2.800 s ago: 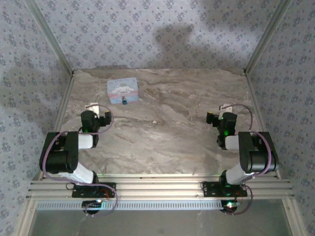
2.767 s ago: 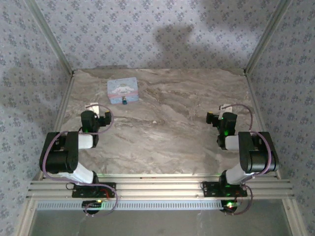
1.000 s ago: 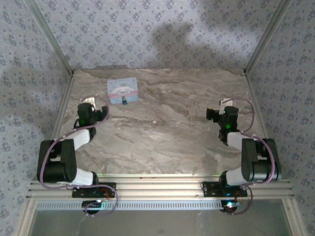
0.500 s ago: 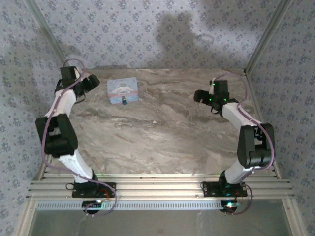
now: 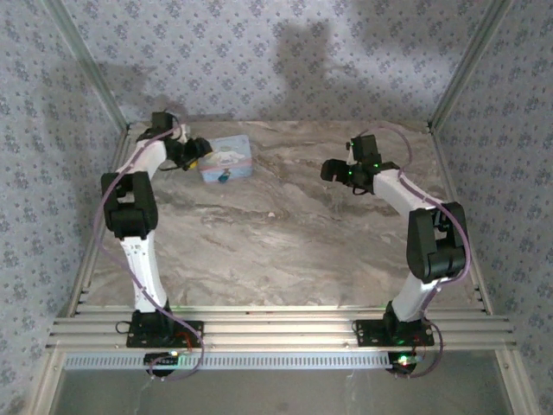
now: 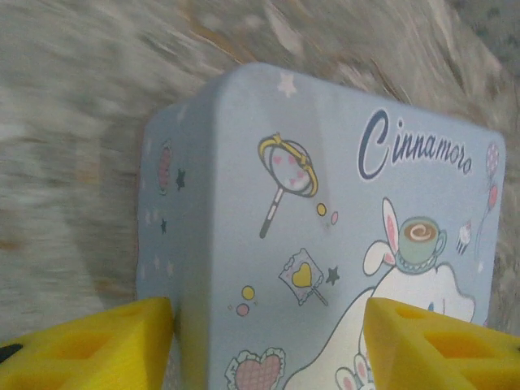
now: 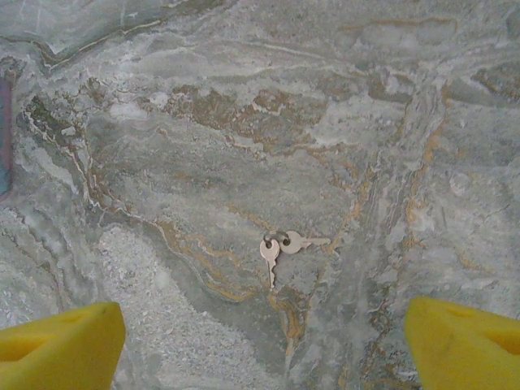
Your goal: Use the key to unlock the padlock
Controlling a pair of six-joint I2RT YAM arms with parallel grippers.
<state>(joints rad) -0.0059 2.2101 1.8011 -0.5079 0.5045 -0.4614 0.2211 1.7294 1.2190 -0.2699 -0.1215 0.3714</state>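
Observation:
The padlock (image 5: pixel 223 179) is a tiny dark teal lock at the near edge of the pale blue cartoon tin (image 5: pixel 226 158). In the left wrist view the tin's lid (image 6: pixel 325 244) takes up most of the picture. My left gripper (image 6: pixel 268 357) is open, one yellow finger (image 6: pixel 89 345) off the tin's left side and the other over the lid. The padlock is hidden in that view. Two small keys on a ring (image 7: pixel 280 244) lie flat on the marble, also a pale speck (image 5: pixel 272 214) from above. My right gripper (image 7: pixel 260 349) hangs open above and short of them.
The marble table (image 5: pixel 328 251) is bounded by patterned walls with metal corner posts (image 5: pixel 104 95) at left and right. The left arm (image 5: pixel 130 207) stretches along the left edge. A sliver of the tin (image 7: pixel 4 138) shows at the right wrist view's left border.
Both arms unfolded from near their bases and reached to the far half of the table. The left gripper arrived at the tin, which shifted slightly right. The right gripper swung inward toward the keys.

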